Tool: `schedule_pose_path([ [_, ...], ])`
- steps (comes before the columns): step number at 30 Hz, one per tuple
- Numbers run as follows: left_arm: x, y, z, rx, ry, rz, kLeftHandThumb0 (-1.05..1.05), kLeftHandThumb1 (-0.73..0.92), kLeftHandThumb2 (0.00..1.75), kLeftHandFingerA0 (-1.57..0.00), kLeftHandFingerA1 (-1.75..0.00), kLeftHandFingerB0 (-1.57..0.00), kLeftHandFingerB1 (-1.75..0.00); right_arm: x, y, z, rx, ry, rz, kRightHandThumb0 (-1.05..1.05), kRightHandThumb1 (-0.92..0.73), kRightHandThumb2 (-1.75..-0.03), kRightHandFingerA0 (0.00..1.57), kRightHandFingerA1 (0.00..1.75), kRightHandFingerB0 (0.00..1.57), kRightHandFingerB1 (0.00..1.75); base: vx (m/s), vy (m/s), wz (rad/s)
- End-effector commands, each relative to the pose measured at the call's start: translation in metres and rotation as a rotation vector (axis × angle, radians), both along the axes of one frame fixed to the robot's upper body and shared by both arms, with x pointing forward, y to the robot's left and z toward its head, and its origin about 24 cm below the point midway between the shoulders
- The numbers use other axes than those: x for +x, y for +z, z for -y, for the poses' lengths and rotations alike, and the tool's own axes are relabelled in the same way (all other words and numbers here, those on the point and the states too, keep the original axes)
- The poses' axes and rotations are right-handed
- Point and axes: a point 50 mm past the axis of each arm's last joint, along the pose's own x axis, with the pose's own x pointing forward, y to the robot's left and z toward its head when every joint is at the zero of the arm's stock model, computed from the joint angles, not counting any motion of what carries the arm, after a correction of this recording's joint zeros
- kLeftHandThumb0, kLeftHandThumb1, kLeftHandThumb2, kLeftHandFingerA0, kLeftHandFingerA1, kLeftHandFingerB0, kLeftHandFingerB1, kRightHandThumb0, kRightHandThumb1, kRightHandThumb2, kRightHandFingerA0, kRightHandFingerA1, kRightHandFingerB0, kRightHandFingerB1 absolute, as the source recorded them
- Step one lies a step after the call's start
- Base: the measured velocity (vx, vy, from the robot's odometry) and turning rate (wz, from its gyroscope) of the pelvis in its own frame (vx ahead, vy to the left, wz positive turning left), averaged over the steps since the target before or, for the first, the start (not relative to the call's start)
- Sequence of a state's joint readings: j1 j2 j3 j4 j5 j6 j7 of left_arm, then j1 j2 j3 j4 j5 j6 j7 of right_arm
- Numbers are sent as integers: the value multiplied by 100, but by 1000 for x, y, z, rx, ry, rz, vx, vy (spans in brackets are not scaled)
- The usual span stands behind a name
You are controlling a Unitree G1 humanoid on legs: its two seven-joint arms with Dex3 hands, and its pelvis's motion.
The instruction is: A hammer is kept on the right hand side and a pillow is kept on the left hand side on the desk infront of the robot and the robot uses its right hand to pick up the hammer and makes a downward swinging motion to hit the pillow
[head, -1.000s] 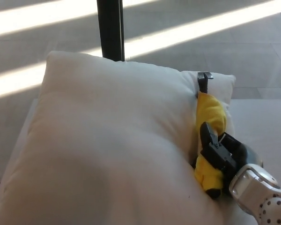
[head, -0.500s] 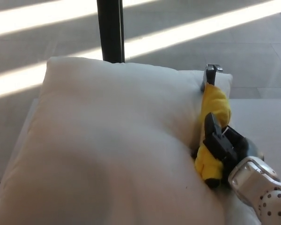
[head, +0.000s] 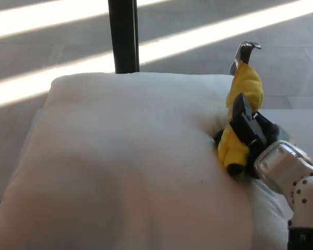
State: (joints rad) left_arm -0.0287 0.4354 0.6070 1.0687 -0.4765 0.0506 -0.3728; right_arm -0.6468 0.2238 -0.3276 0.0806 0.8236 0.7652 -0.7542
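Note:
A large white pillow (head: 125,156) fills most of the head view, lying on the desk. My right hand (head: 250,133) comes in from the lower right and is shut on the yellow handle of the hammer (head: 240,120). The handle's lower end rests at a dent in the pillow's right side. The hammer's dark metal head (head: 243,52) points up and away, above the pillow's far right corner. My left hand does not show.
A black post (head: 123,35) stands behind the pillow at the back. Grey floor with bright sunlit stripes (head: 208,31) lies beyond. A strip of pale desk (head: 295,125) shows to the right of the pillow.
My right hand has raised the hammer: its head has risen off the pillow's right edge and tilted upward. The pillow's far edge has dropped lower in the picture.

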Motion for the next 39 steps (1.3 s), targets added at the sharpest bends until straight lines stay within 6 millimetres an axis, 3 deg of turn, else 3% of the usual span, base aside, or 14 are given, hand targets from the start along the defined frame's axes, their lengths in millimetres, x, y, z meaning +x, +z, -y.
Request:
schedule_pose_path([
  [1,-4,13,-13,65,-46,-1,-62,75,62,-48,-55,-46,-43,7,107,-68,353,141,211,-62,-77,-111,128,152,101,137,0,0,0],
  [3,-4,14,-14,64,-49,5,-63,75,62,-48,-56,-47,-43,11,112,-60,316,125,217,-61,-77,-108,129,154,100,138,0,0,0],
  [4,-5,14,-15,65,-46,6,-64,73,62,-49,-56,-47,-43,12,114,-57,311,107,221,-46,-92,-84,108,175,77,175,0,0,0],
  [10,-5,16,-15,77,-63,5,-64,75,62,-47,-57,-47,-43,19,122,-28,215,57,258,-32,-84,-96,103,175,74,175,0,0,0],
  [11,-4,16,-15,79,-62,5,-63,75,62,-49,-57,-48,-44,20,120,-22,196,44,255,-23,-80,-129,115,125,108,121,0,0,0],
  [12,-4,17,-15,85,-60,5,-63,75,62,-49,-57,-48,-44,21,119,-16,174,28,249,-23,-80,-129,115,125,108,121,0,0,0],
  [13,-4,17,-15,82,-62,6,-63,76,63,-46,-55,-45,-42,21,116,-11,167,22,245,-64,-79,-106,127,157,96,139,0,0,0],
  [15,-5,17,-16,79,-66,7,-63,76,63,-46,-55,-45,-42,22,113,-5,157,14,238,-64,-79,-106,127,157,96,139,0,0,0],
  [16,-5,17,-16,88,-61,-1,-63,76,63,-47,-54,-44,-42,23,109,1,140,-7,227,-43,-92,-81,101,175,71,175,0,0,0],
  [22,-3,20,-18,83,-63,12,-64,75,62,-47,-54,-45,-42,21,85,30,85,-72,169,-35,-92,-98,104,175,60,175,0,0,0],
  [23,-3,20,-18,91,-71,6,-64,75,62,-48,-55,-45,-42,20,75,38,63,-108,120,-36,-91,-82,105,175,72,175,0,0,0],
  [24,-3,20,-18,92,-71,8,-64,76,63,-49,-55,-45,-42,20,72,40,58,-117,109,-35,-90,-86,106,175,76,175,0,0,0],
  [32,-2,23,-20,97,-61,11,-62,76,63,-48,-54,-44,-42,16,44,71,-43,-197,73,-40,-92,-79,102,175,77,171,0,0,0],
  [39,-3,23,-21,99,-64,12,-63,76,63,-48,-56,-46,-43,11,28,103,-155,-237,21,-31,-82,-91,105,175,77,175,0,0,0],
])
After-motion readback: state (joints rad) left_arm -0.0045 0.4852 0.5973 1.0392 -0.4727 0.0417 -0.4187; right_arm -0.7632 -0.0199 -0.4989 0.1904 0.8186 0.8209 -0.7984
